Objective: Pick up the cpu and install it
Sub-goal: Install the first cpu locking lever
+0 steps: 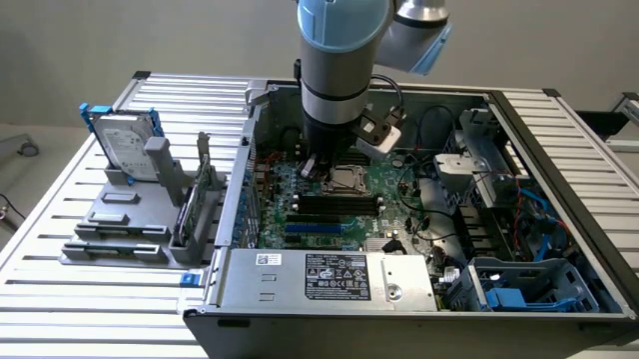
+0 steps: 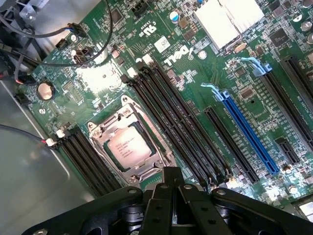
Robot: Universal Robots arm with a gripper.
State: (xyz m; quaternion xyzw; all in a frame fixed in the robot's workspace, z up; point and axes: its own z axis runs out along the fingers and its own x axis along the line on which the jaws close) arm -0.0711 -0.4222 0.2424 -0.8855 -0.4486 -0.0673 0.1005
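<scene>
Wrist view: cpu (image 2: pixel 128 146) sitting flat in the dark metal-framed socket (image 2: pixel 161 152) on the green motherboard (image 2: pixel 100 81), silvery square top up with printed lines, edges turned diagonal to the frame, no real long axis since it's square. Black gripper (image 2: pixel 172 193) just beside the socket edge, holding nothing, the fingers are shut. Exterior view: arm (image 1: pixel 337 67) reaching down into the open computer case (image 1: pixel 559 157), cpu (image 1: pixel 348 178) right by its tip, black memory slots (image 1: pixel 337 203) alongside.
</scene>
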